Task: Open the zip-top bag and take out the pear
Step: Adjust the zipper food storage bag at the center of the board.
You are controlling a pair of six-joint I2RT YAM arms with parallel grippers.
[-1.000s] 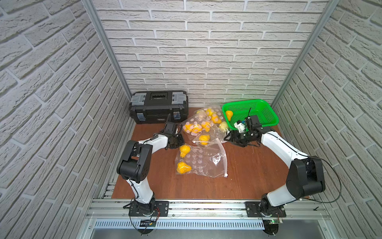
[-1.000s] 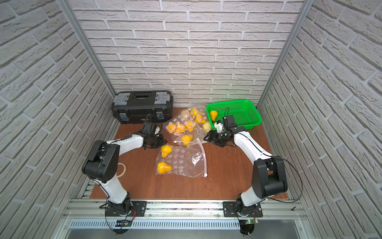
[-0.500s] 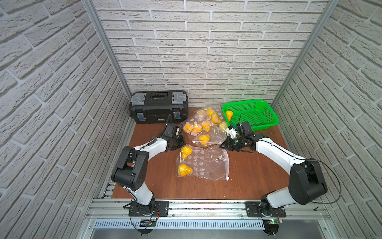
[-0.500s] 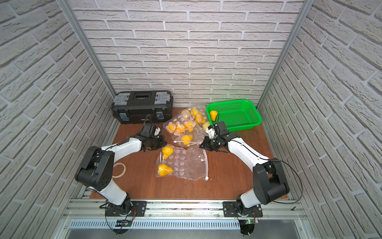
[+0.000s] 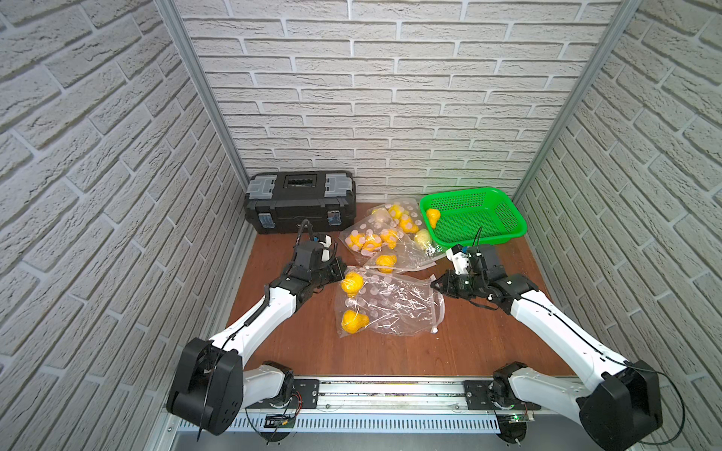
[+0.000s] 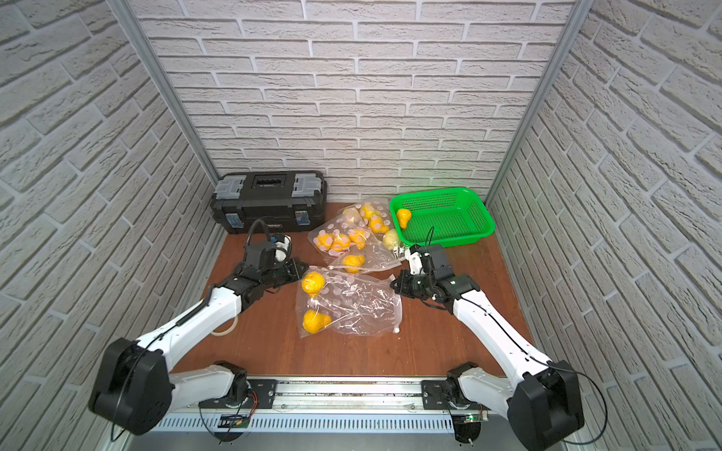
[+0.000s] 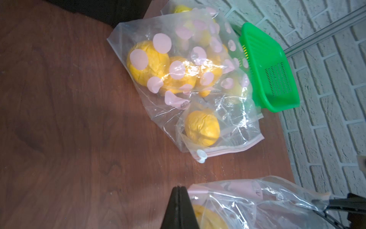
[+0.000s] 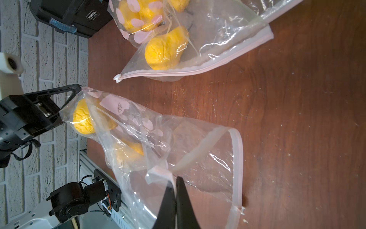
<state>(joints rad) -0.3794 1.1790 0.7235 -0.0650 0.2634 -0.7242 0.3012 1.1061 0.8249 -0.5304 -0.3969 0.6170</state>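
On the table (image 5: 488, 351), a toolbox (image 5: 301, 203) stands at the back left against the wall, and a basket (image 5: 504, 230) sits at the back right with one pear (image 5: 433, 216) in it. Between them lies a heap of bags (image 5: 390, 238) with fruit inside. In front of the heap, mid-table, the zip-top bag (image 5: 394, 308) is held up by its far edge, with two pears (image 5: 352, 283) at its left end, one behind the other. The left fingers (image 7: 176, 210) hold its far left corner and the right fingers (image 8: 166, 206) its far right corner. What may be a loop (image 6: 224, 330) lies under the left arm.
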